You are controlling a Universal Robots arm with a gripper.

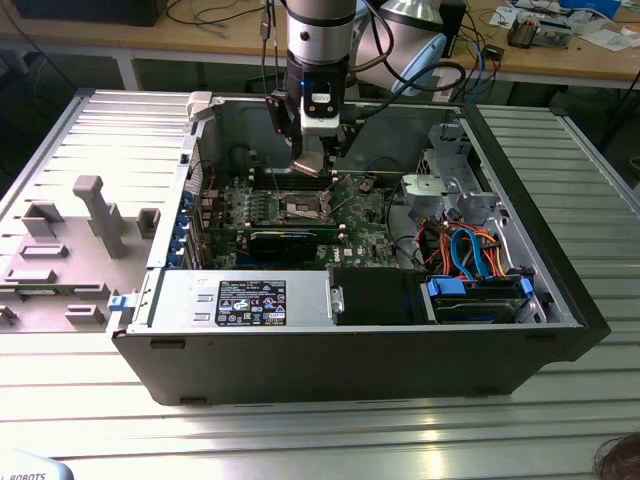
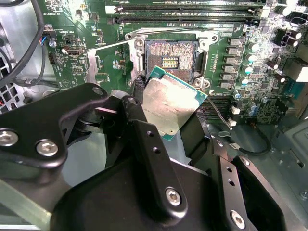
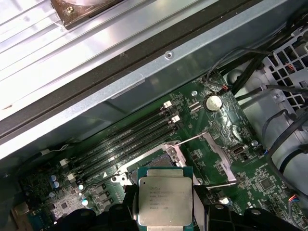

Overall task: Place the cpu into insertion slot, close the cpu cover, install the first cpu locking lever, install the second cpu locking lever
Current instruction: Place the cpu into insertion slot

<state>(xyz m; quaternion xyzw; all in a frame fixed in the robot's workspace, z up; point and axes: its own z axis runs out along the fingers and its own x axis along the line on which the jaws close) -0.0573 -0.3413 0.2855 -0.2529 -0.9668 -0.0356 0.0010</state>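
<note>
**Cpu held over open slot, not seated**

The ribbed metal worktop carries an open case lying on its side. A grey moulded panel lies just beside the case, at the exterior view's left.

Contents of the case:
- A green board covers the floor.
- A silver power unit sits along the near wall.
- A drive cage stands at the exterior view's right, with blue and orange cables near it.

The arm reaches into the case from above. Its tool is low over the board, near the slot.

The tool is closed on the cpu, with black fingers pressing on opposite edges. The chip's silver top faces both wrist cameras. In the second wrist view it sits clear of the board and skewed against the slot's square.

The slot is open and holds nothing, and its contact field is bare. A thin lever on one side and a second lever on the other are both swung out from the rim. Long black memory slots run beside the slot, and a coin cell sits further along the board.

Limits of inspection:
- The frame edge cuts off part of the cpu in the first wrist view.
- The tool's body hides part of the board in the second wrist view.
- The cover cannot be told apart from the slot's metal rim.
</note>
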